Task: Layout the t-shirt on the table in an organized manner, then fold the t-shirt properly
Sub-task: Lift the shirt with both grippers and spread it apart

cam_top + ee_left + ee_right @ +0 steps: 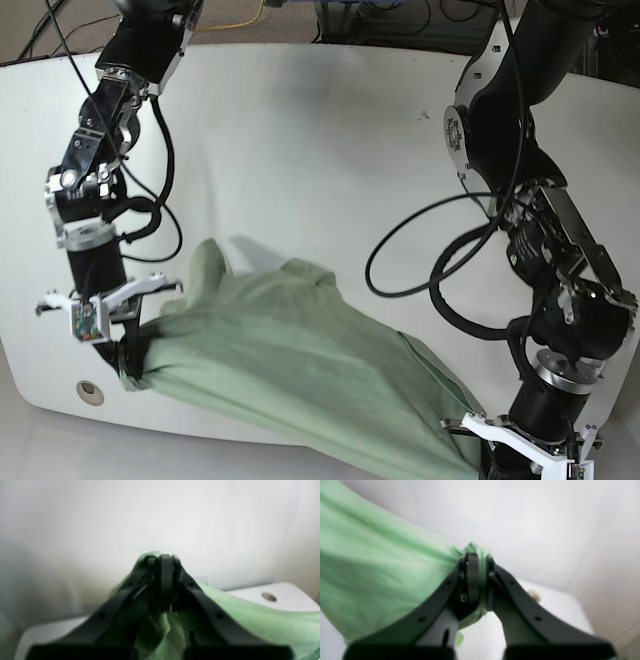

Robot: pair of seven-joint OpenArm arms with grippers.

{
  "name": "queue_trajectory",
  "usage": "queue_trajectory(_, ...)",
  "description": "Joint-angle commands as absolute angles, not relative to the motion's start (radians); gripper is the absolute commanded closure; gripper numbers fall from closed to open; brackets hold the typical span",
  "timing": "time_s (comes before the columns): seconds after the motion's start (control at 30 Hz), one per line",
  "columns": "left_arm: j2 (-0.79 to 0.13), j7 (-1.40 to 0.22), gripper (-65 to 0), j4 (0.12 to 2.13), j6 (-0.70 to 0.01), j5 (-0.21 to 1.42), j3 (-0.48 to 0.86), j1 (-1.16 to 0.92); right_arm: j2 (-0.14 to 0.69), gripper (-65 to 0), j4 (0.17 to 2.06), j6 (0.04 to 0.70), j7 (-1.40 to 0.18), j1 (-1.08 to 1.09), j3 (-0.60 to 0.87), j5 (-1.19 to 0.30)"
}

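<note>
Both pincers are clamped on the t-shirt: the left gripper and right gripper pinch bunched fabric. Only the base view shows it stretched between them above the table.

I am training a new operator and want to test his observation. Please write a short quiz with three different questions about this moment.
1. True or false: both tools are shut on the t-shirt.
2. Which tool holds the cloth at the near-right table edge in the base view?
A. the left tool
B. the right tool
3. Fill in: the shirt is stretched ___ the two tools.

Key: 1 true; 2 A; 3 between.
</note>
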State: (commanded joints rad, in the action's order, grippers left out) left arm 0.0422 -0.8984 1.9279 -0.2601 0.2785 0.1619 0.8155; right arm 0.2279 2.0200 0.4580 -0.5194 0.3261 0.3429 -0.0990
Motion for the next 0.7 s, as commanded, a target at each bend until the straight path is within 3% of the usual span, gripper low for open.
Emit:
queue_trajectory(0.3,0.041,-0.898,-0.3,1.928,-0.26,0.283,0.163,0.877,0.283,-0.2,2.022,0.498,-0.585,0.417,0.343,-0.099)
queue_trajectory(0.5,0.042,-0.96,-0.3,1.928,-0.263,0.285,0.163,0.789,0.275,-0.2,2.026,0.498,-0.584,0.271,0.354,-0.099)
queue_trajectory(0.7,0.042,-1.027,-0.1,1.928,-0.265,0.306,0.174,0.573,0.197,-0.2,2.026,0.499,-0.582,0.09,0.395,-0.101)
